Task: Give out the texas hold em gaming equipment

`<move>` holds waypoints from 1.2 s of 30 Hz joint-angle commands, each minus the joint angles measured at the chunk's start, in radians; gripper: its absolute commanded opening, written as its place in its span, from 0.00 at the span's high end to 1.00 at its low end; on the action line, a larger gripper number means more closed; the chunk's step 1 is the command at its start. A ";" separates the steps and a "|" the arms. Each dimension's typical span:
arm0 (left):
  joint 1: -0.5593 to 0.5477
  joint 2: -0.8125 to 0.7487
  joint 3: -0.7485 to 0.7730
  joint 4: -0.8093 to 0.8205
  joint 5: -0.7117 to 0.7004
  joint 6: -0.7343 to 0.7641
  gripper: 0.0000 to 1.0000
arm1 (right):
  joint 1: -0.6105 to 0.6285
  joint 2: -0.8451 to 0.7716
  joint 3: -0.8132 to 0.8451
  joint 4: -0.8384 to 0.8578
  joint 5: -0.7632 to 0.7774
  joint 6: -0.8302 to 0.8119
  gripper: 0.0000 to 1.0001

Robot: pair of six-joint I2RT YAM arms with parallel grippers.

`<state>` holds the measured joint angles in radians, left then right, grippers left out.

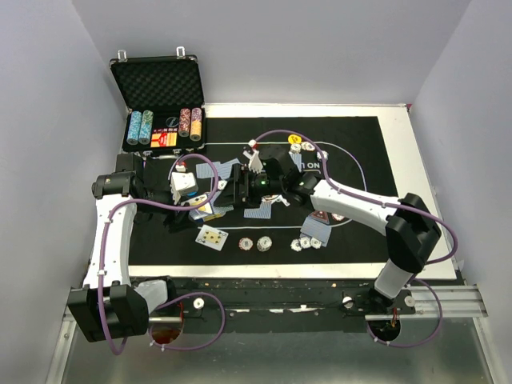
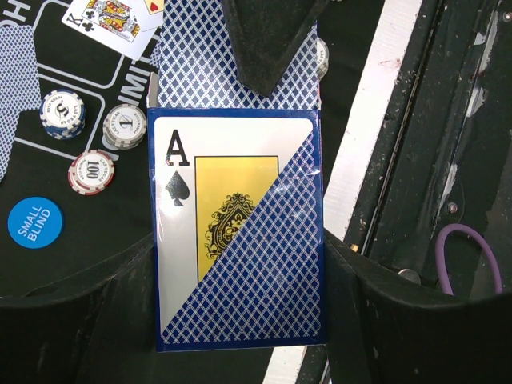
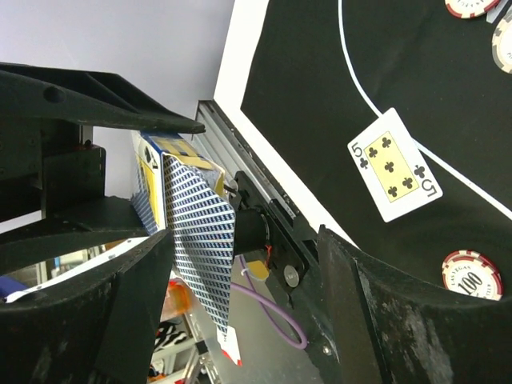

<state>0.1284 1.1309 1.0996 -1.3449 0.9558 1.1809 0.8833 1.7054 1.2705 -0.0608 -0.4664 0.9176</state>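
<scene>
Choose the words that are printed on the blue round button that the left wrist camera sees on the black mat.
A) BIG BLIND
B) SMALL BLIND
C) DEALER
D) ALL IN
B: the blue round button carries the words SMALL BLIND in white letters, one word above the other.

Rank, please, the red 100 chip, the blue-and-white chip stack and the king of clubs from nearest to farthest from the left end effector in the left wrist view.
From the left end effector holding the card box:
1. Red 100 chip, left of the box.
2. Blue-and-white chip stack, higher on the left.
3. King of clubs, top edge.
</scene>
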 commanded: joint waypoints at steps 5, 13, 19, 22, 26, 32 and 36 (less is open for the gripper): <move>-0.004 -0.019 0.019 -0.275 0.061 0.011 1.00 | -0.003 -0.029 -0.068 0.050 -0.015 0.040 0.30; -0.004 -0.023 0.017 -0.275 0.061 0.008 1.00 | -0.027 -0.069 -0.114 0.093 0.000 0.053 0.39; -0.004 -0.022 0.019 -0.275 0.063 0.010 1.00 | -0.056 -0.108 -0.149 0.098 0.000 0.059 0.42; -0.004 -0.019 0.017 -0.275 0.064 0.008 1.00 | -0.061 -0.118 -0.164 0.108 -0.005 0.069 0.46; -0.003 -0.019 0.019 -0.277 0.061 0.006 1.00 | -0.069 -0.122 -0.186 0.141 -0.024 0.095 0.62; -0.004 -0.016 0.017 -0.275 0.061 0.010 1.00 | -0.081 -0.145 -0.220 0.200 -0.052 0.136 0.69; -0.004 -0.013 0.016 -0.275 0.060 0.009 1.00 | -0.099 -0.184 -0.244 0.226 -0.063 0.158 0.69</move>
<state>0.1284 1.1305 1.0996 -1.3457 0.9554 1.1805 0.8024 1.5799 1.0557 0.1070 -0.4911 1.0416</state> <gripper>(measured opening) 0.723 0.308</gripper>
